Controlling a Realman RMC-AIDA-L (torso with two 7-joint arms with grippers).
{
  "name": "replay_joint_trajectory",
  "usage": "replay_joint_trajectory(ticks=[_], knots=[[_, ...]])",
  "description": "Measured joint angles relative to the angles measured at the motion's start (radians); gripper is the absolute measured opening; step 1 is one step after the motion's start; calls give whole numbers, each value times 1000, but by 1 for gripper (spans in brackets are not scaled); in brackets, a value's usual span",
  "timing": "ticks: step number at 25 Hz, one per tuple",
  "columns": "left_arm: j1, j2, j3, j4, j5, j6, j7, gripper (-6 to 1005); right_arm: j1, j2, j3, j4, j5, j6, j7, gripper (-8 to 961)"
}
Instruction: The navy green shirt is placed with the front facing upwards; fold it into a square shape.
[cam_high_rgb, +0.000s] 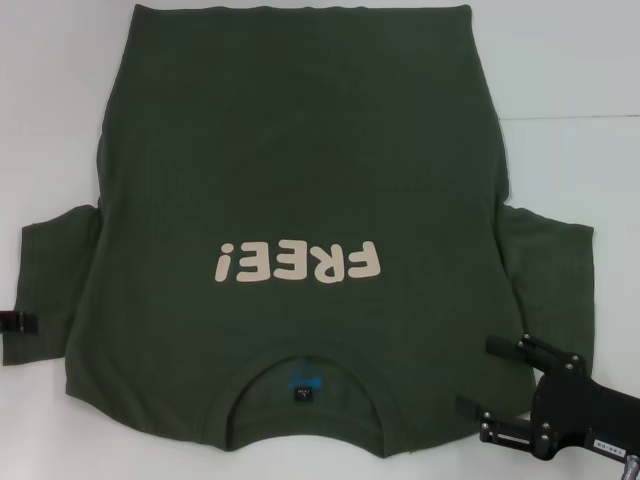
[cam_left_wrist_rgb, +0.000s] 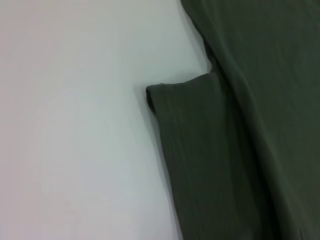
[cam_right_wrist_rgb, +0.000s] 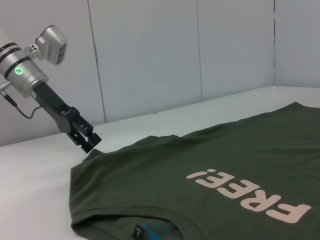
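The navy green shirt (cam_high_rgb: 300, 160) lies flat and front up on the white table, its cream "FREE!" lettering (cam_high_rgb: 298, 262) and crew neck with a dark label (cam_high_rgb: 302, 394) toward me. My right gripper (cam_high_rgb: 500, 388) is open at the near right, its jaws either side of the shoulder edge below the right sleeve (cam_high_rgb: 550, 270). My left gripper (cam_high_rgb: 18, 323) sits at the outer hem of the left sleeve (cam_high_rgb: 50, 280). In the right wrist view it (cam_right_wrist_rgb: 89, 141) is open, tips touching the cloth (cam_right_wrist_rgb: 225, 150). The left wrist view shows the flat sleeve (cam_left_wrist_rgb: 190, 150).
The white table (cam_high_rgb: 570, 60) extends bare around the shirt on the left, right and near side. Pale wall panels (cam_right_wrist_rgb: 150, 60) stand beyond the table's far side behind my left arm.
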Motion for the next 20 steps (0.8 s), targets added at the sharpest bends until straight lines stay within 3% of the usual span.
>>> replay_joint_trajectory(ticks=[20], knots=[[-9,-10,27,-26,5,-27,-15,881,-1,1,0,0,0,1,0,900]])
